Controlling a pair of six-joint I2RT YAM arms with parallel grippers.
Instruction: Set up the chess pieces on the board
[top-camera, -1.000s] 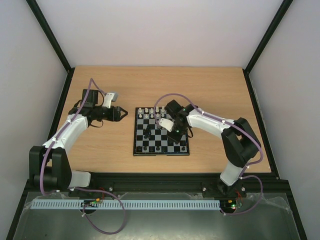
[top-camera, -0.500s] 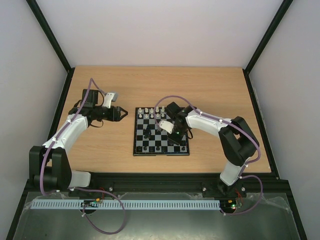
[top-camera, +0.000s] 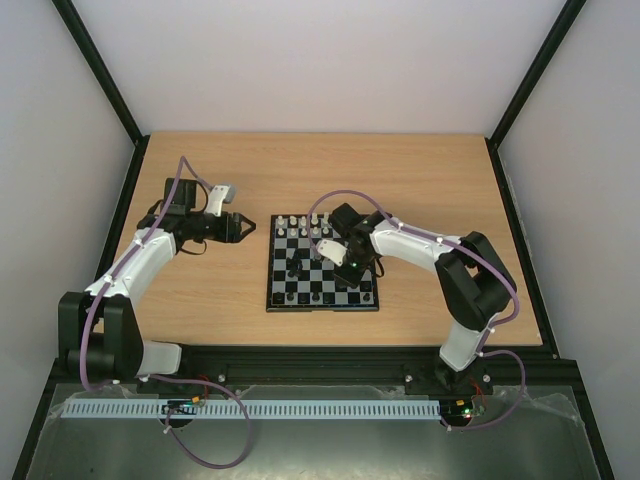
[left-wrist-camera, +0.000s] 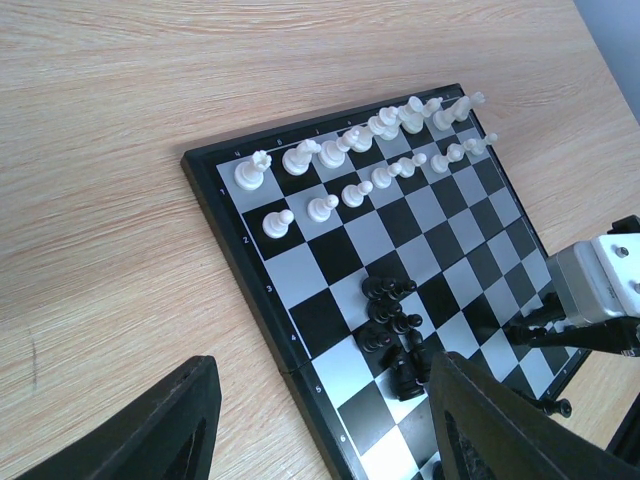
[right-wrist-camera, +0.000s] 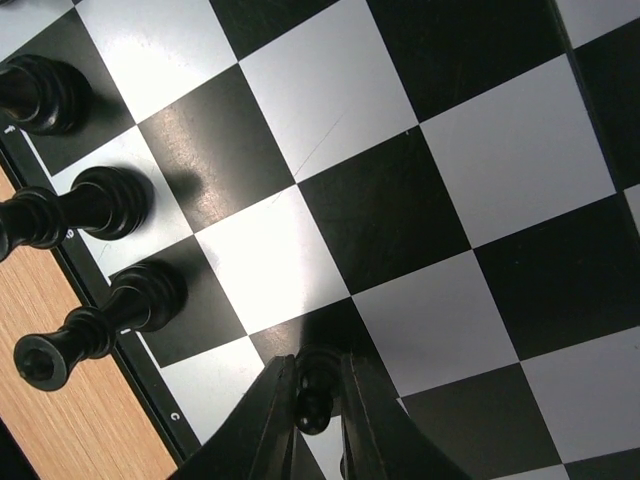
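Your right pincer (right-wrist-camera: 316, 372) sits over the board (top-camera: 322, 307), just right of its centre. Its fingers are drawn in tight on one small black piece (right-wrist-camera: 315, 400), pressing it from both sides. From the wrist view you cannot tell whether that piece touches the square under it. Beside it, three black men (right-wrist-camera: 100, 205) stand in a line on the squares along the board's rim.

Your left pincer (top-camera: 245, 228) hangs off the board's left side, over the bare worktop (top-camera: 220, 290). It points toward the board with its jaws spread wide and nothing between them.

On the board, the white pieces (left-wrist-camera: 350, 160) fill two neat rows along the far edge, all upright. A black cluster (left-wrist-camera: 392, 325) is bunched close together near the board's middle, a little left of centre. A black row (top-camera: 318, 297) stands along the near edge.
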